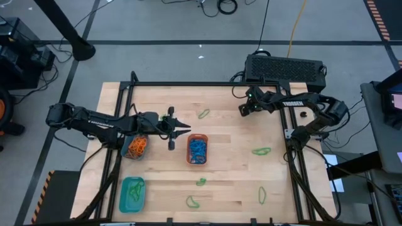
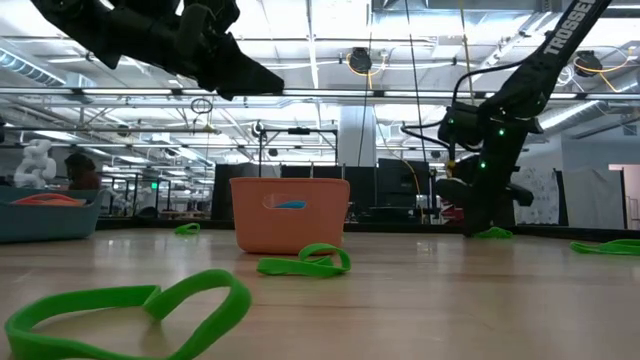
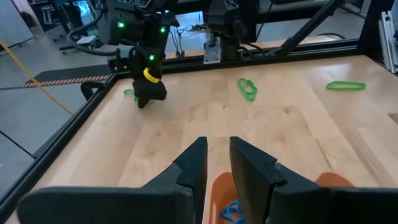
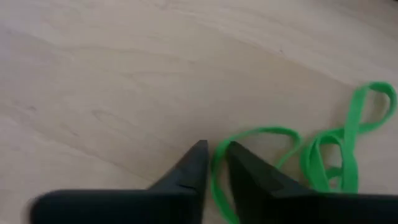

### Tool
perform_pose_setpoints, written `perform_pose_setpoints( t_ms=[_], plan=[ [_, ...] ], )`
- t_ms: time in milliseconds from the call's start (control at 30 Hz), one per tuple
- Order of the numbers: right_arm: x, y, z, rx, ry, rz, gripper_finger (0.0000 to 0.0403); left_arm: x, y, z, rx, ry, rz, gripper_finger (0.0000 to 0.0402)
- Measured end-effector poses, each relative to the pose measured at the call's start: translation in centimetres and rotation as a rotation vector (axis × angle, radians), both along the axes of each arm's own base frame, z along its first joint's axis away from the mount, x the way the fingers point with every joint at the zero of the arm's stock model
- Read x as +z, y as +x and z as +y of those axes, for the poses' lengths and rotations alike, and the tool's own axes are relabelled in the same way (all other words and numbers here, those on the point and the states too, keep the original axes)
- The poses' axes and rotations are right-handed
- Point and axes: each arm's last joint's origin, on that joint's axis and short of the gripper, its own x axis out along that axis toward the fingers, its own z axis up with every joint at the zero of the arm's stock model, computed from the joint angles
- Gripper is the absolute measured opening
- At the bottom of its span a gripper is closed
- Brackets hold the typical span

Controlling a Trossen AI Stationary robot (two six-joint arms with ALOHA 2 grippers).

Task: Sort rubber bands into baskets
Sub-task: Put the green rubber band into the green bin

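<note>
right gripper [image 4: 213, 163] astride green rubber band [image 4: 323, 149]

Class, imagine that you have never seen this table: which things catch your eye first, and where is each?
The bright green rubber bands scattered over the pale wooden table stand out first. The orange basket of blue bands sits mid-table, with the left pincer above it. At the far right corner, the right pincer closes on a green band.

We see a big robotics lab or industrial hall: grey concrete floor [image 1: 188, 56] with loose black cables [image 1: 220, 6], a black metal frame [image 1: 188, 83] edging the pale wooden tabletop [image 1: 232, 182], and exposed ceiling trusses with strip lights [image 2: 330, 50].
</note>
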Motion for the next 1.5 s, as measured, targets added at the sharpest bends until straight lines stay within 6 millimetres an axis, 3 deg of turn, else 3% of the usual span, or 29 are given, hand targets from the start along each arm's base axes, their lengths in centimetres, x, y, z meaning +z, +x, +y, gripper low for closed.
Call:
perform_pose_setpoints(
  t_ms=[100,267,500,800,1033,1267,1500],
  plan=[
    [0.1,0.1,0.0,0.049,-0.01,0.017,0.001,0.0,0.0,-0.1,-0.019,-0.005,0.0,0.0077],
    [0.6,0.9,0.1,0.087,0.001,0.009,0.0002,-0.5,0.3,-0.2,-0.081,-0.022,0.016,0.0077],
    [2.8,4.7,1.7,0.276,0.024,-0.128,0.0001,-1.9,2.0,-0.4,-0.159,-0.042,-0.019,0.0077],
    [5.0,9.6,7.9,0.686,0.196,-0.327,0.0,-5.0,3.5,-0.8,-0.246,-0.051,0.038,0.0077],
    [7.1,12.2,14.0,0.945,0.283,-0.424,0.0,-5.4,3.9,-2.7,-0.351,0.125,-0.002,0.0077],
    [8.8,13.6,18.9,1.077,0.281,-0.556,0.0,-4.6,5.4,-5.3,-0.423,0.291,-0.097,0.0077],
    [9.3,13.6,22.0,1.133,0.313,-0.617,0.0,-4.7,7.1,-7.0,-0.403,0.358,-0.093,0.0085]
  ],
)
